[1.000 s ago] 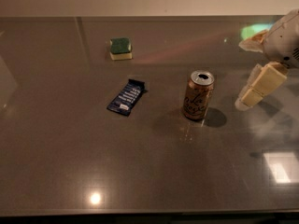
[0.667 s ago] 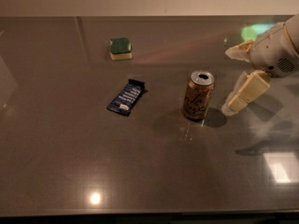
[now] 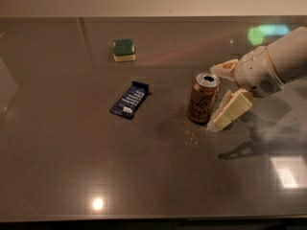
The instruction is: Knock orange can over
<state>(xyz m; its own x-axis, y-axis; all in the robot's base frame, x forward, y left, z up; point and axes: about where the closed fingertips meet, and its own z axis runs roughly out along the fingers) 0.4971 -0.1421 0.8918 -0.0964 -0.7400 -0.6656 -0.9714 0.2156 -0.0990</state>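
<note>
The orange can (image 3: 201,102) stands upright on the dark table, right of centre, with its silver top open to view and dark lettering on its side. My gripper (image 3: 213,98) reaches in from the right edge on a white arm (image 3: 283,56) and is open. One cream finger (image 3: 224,68) sits just behind the can's top right. The other finger (image 3: 230,111) lies close beside the can's lower right side. I cannot tell whether either finger touches the can.
A flat dark-blue snack wrapper (image 3: 130,99) lies left of the can. A green-and-yellow sponge (image 3: 124,50) sits farther back on the left. The table's front edge (image 3: 153,219) runs along the bottom. Bright reflections show at the lower left and right.
My gripper has moved left, from well right of the can to right beside it. The can still stands upright in the same spot.
</note>
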